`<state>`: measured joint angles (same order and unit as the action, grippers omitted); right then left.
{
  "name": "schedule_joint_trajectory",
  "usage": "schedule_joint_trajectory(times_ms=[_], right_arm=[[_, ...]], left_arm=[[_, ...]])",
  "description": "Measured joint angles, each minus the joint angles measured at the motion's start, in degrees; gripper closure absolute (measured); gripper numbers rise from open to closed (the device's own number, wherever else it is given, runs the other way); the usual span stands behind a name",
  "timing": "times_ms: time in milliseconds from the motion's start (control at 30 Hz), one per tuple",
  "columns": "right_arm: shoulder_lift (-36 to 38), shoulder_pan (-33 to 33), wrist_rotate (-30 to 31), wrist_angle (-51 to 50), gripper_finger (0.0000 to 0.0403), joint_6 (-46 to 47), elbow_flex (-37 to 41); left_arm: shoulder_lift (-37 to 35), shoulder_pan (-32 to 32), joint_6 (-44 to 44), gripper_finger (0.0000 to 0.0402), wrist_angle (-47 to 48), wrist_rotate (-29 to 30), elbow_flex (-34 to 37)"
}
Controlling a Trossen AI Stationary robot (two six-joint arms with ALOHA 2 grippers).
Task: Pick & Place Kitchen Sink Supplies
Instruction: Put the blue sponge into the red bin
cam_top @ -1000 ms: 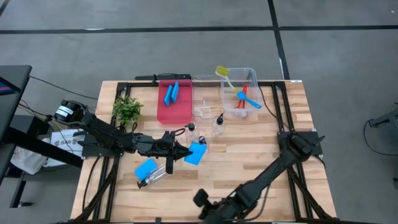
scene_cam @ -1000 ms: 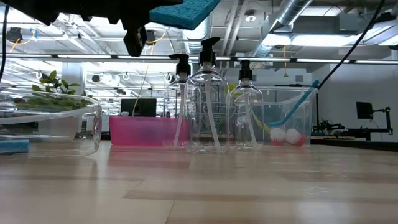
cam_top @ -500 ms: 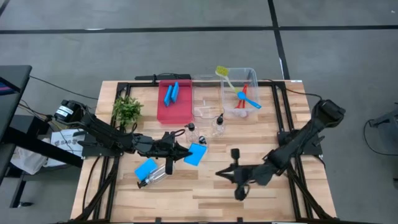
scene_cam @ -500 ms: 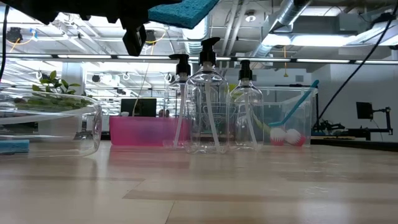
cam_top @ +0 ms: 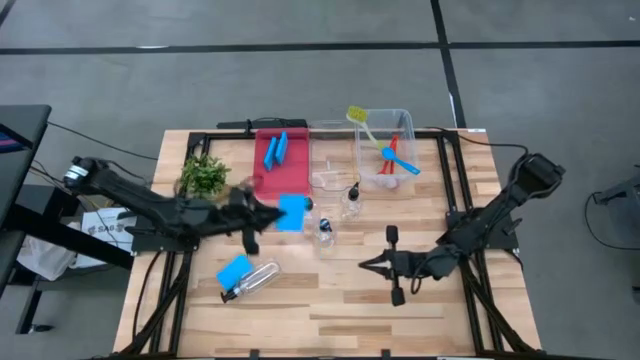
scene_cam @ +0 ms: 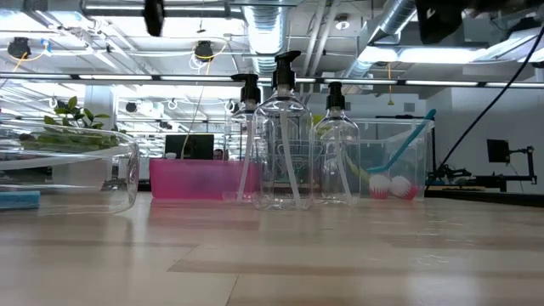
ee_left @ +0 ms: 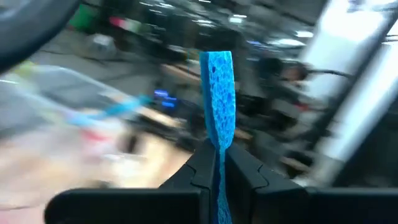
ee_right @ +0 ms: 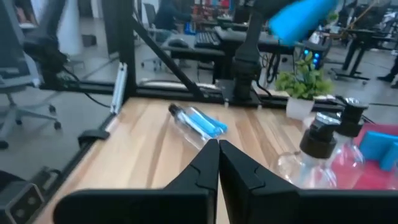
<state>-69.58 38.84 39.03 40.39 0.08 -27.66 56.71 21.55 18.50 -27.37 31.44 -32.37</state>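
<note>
While the blue sponge (cam_top: 291, 213), soft and light, is pinched edgewise above the table near the red tray (cam_top: 268, 178), the left gripper (ee_left: 216, 163) is clamped on it; the right gripper (cam_top: 375, 265) is closed empty.

Light wooden slatted table (cam_top: 330, 300) on a black metal frame (cam_top: 455, 180), grey floor around it. Small green leafy plant (cam_top: 204, 176) near the table's far-left corner, in a white pot per right wrist view (ee_right: 300, 107). Flat red rectangular tray (cam_top: 270, 172) just right of the plant, at the far edge. Two clear plastic bins beside it: first one (cam_top: 330, 160) touching the tray's right side, second one (cam_top: 385, 150) further right. Low view: pink tray wall (scene_cam: 191, 180), clear bin (scene_cam: 399, 161) behind, office room background with ceiling ducts.
</note>
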Motion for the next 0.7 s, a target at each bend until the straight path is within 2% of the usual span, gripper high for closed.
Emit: schedule_joint_trajectory(times_ms=[100, 200, 300, 433, 567, 700], right_arm=[[0.1, -0.5, 0.0, 0.3, 0.0398, 0.0, 0.0], [0.0, -1.0, -0.1, 0.5, 0.0398, 0.0, 0.0], [0.0, -1.6, -0.1, 1.0, 0.0398, 0.0, 0.0], [0.0, -2.4, -0.1, 1.9, 0.0398, 0.0, 0.0], [0.0, -3.0, -0.1, 2.2, 0.0398, 0.3, 0.0], [0.0, -3.1, -0.2, 2.2, 0.0398, 1.1, 0.0]], left_arm=[[-6.1, -1.8, 0.0, 0.0382, 12.9, 6.5, -2.9], [-8.7, -5.5, 2.9, 0.0382, 24.6, 7.6, -6.8], [-8.1, -10.4, 6.2, 0.0382, 35.2, 7.4, -11.0], [-3.4, -19.8, 10.2, 0.0382, 44.7, 1.5, -15.9], [4.2, -30.4, 12.0, 0.0382, 49.9, -7.0, -19.9], [12.7, -38.6, 11.9, 0.0382, 52.8, -12.3, -22.9]])
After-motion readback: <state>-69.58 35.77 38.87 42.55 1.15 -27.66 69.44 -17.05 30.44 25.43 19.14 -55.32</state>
